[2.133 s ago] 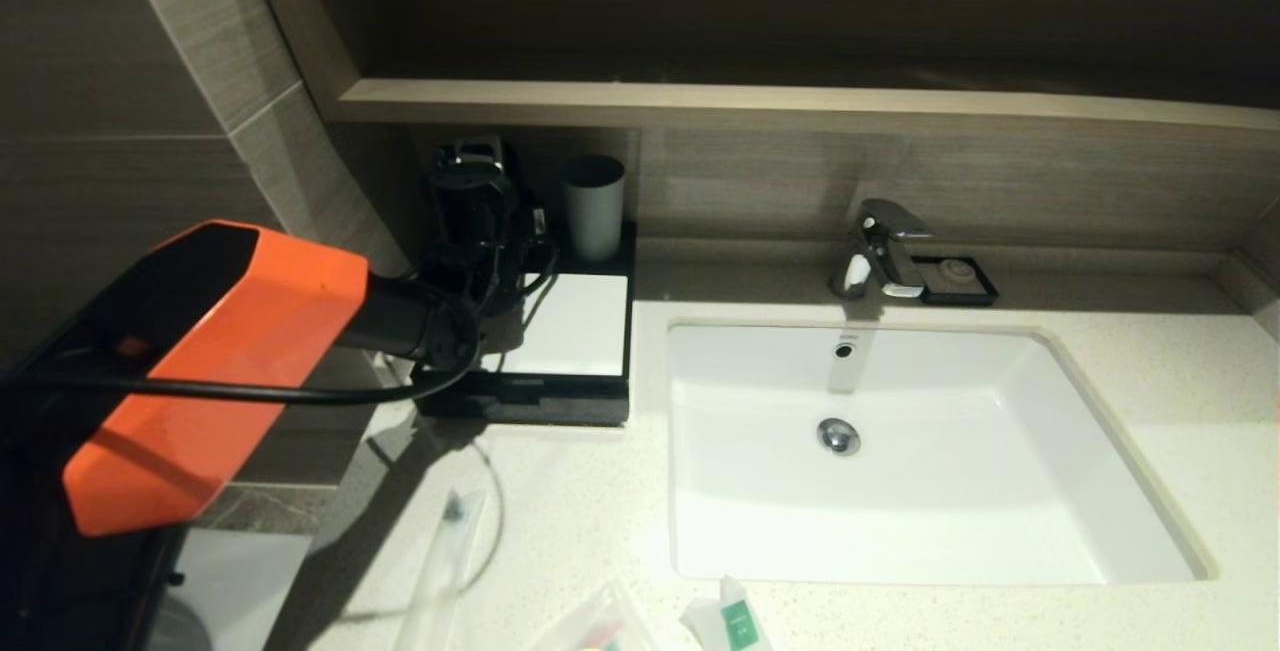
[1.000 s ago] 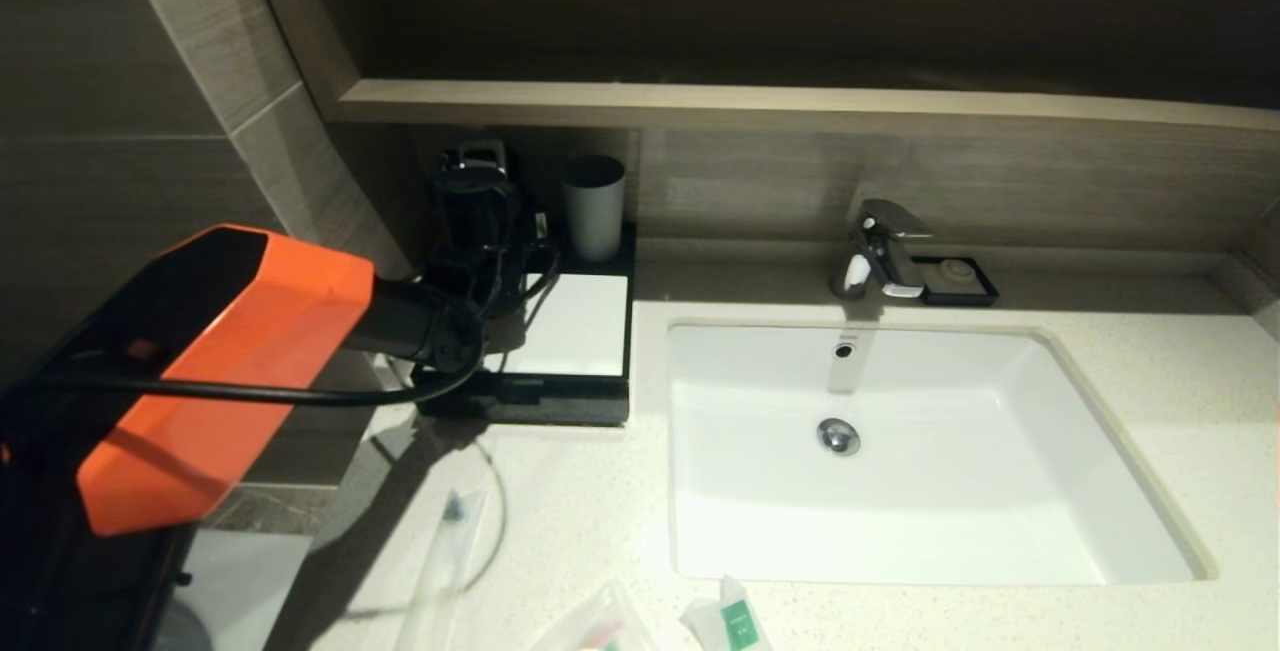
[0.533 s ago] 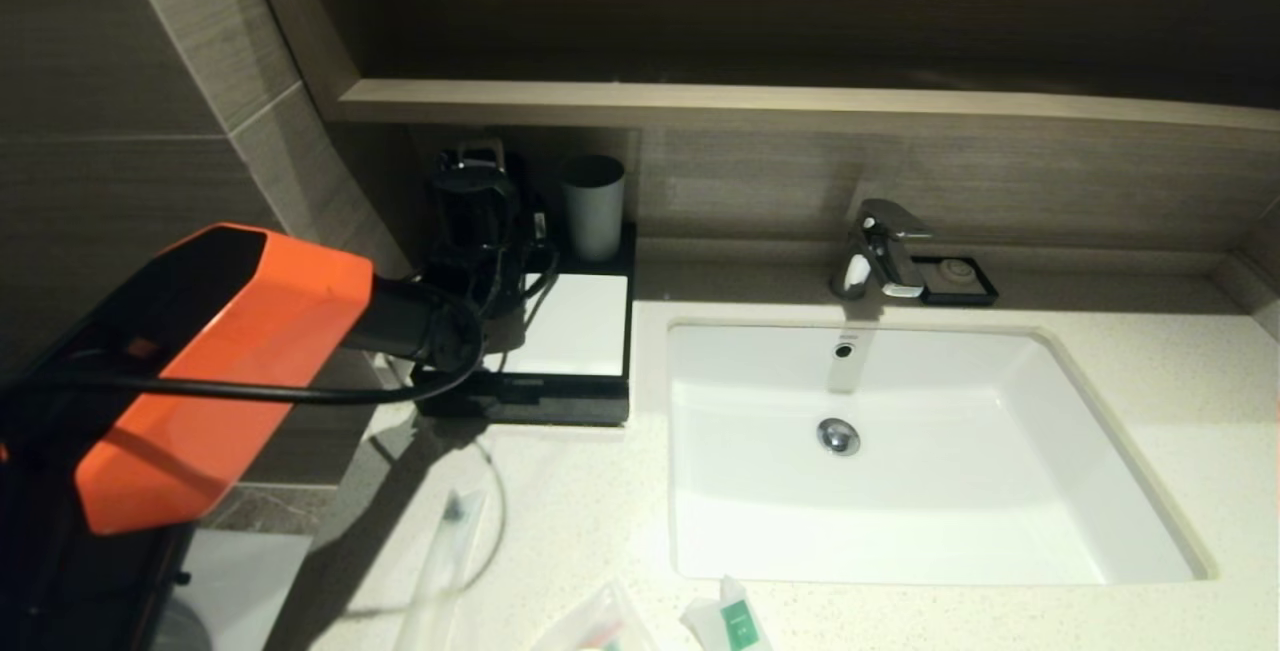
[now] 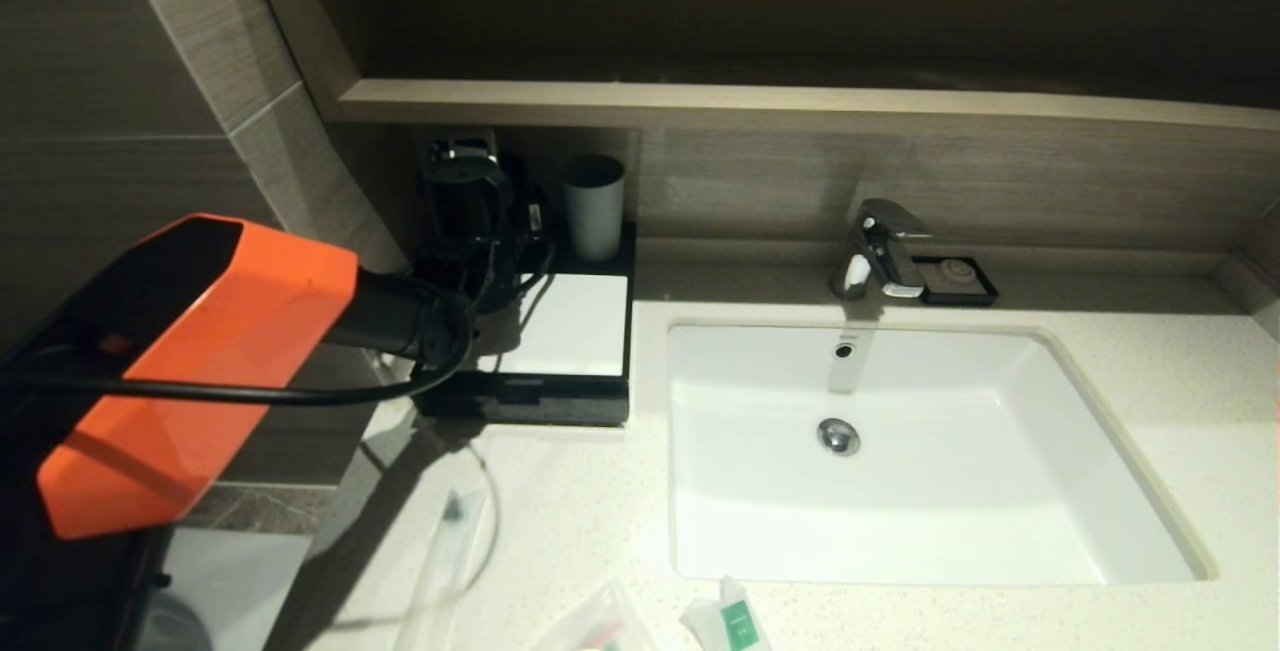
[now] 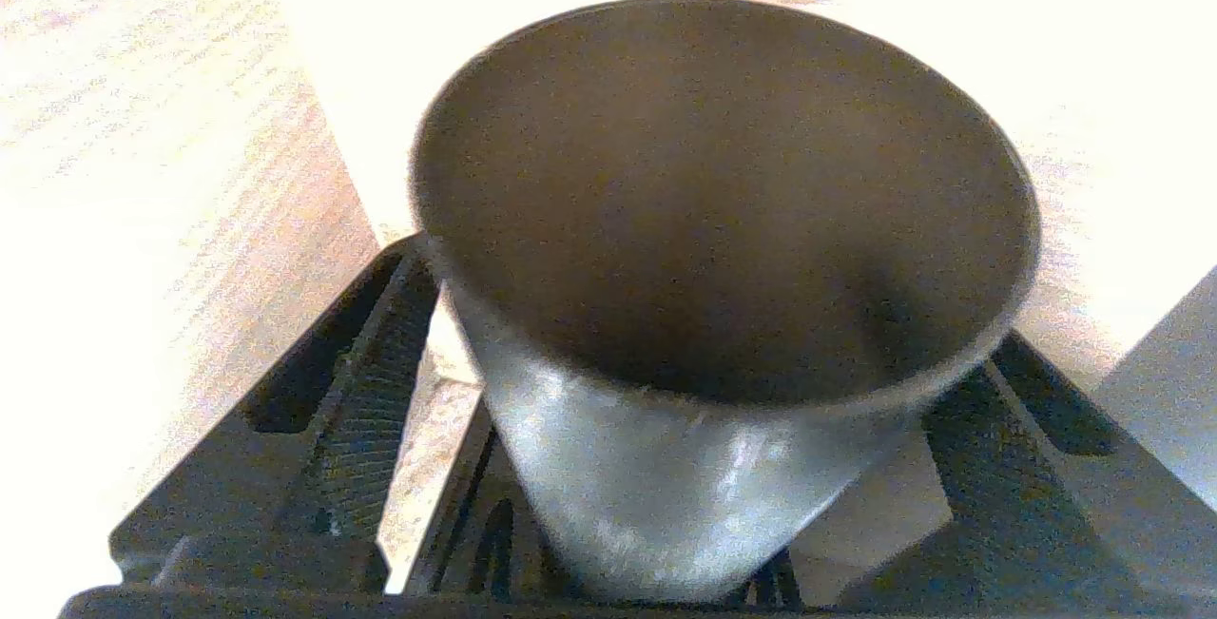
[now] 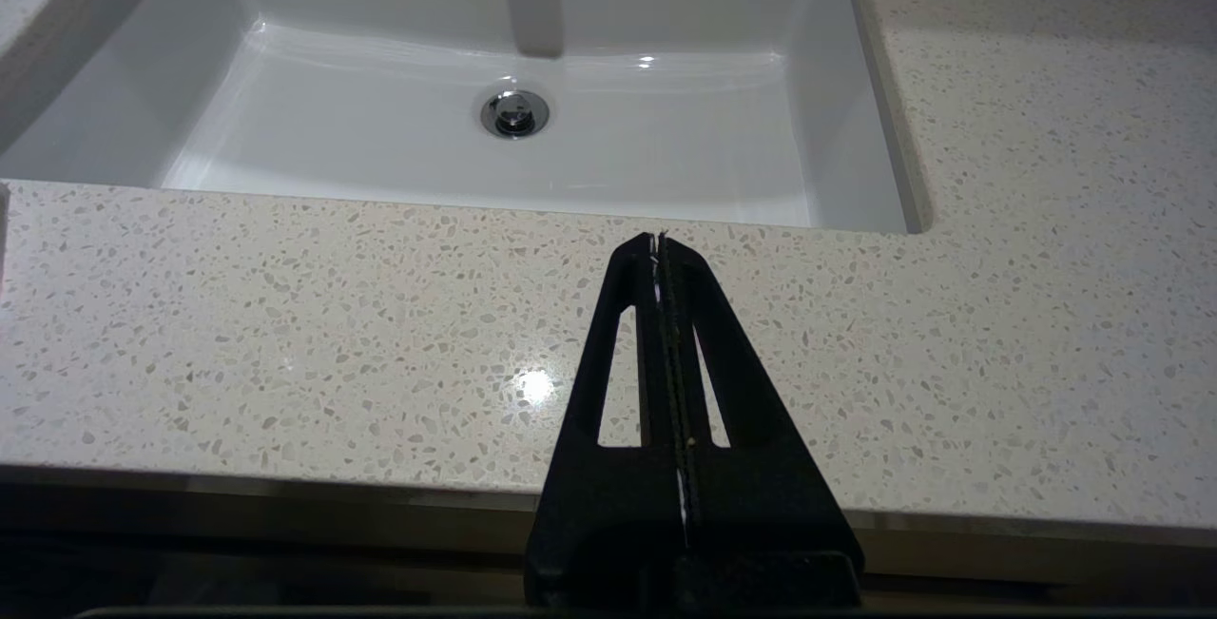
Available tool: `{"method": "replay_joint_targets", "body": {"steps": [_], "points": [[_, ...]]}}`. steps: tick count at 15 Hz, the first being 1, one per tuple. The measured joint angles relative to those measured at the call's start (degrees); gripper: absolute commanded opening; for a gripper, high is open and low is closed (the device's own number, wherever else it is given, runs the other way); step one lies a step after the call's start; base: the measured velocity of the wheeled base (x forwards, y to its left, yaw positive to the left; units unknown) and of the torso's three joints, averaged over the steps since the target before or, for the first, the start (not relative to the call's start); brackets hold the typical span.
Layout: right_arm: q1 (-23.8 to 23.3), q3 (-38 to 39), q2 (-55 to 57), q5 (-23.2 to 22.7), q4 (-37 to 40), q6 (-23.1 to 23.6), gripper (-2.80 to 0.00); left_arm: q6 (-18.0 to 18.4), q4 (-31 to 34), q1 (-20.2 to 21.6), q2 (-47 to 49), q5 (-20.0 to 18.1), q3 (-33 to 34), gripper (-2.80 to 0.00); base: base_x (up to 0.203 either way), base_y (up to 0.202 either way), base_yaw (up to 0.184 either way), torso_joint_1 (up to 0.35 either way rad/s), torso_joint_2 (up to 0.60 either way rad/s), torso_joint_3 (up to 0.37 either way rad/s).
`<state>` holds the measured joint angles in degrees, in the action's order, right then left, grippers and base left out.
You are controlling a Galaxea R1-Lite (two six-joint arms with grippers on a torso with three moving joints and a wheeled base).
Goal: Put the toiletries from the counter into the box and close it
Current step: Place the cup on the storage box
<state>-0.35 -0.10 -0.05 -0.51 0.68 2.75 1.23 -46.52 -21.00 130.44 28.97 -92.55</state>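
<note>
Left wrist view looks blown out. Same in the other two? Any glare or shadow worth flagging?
Left wrist view: background washed to white, only the dark cup between the left gripper's open fingers reads, and it is grainy. Head view: dim wall and ledge, bright basin, the arm's shadow across the counter. Right wrist view: evenly lit, one glare spot on the counter to the left of the shut right gripper.

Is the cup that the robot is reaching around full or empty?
Empty. The left wrist view looks at a slant into the cup, showing only its bare dark inside, with the left gripper open around it.
</note>
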Motion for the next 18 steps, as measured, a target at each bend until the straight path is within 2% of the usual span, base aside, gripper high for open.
{"method": "replay_joint_targets", "body": {"steps": [5,12,14,18], "points": [[0.0,0.0,0.0,0.0,0.0,0.0,-2.80,-0.1,-2.7,0.0,-4.8,-0.1,8.5,0.00,0.000,0.000,0.000,0.000,0.00,0.000],[0.0,0.0,0.0,0.0,0.0,0.0,-2.80,-0.1,-11.5,-0.3,-15.0,-0.2,28.3,0.00,0.000,0.000,0.000,0.000,0.00,0.000],[0.0,0.0,0.0,0.0,0.0,0.0,-2.80,-0.2,-12.0,-0.8,-16.0,-0.3,29.9,0.00,0.000,0.000,0.000,0.000,0.00,0.000],[0.0,0.0,0.0,0.0,0.0,0.0,-2.80,-0.3,-12.1,-1.7,-15.2,-0.3,28.9,0.00,0.000,0.000,0.000,0.000,0.00,0.000]]}}
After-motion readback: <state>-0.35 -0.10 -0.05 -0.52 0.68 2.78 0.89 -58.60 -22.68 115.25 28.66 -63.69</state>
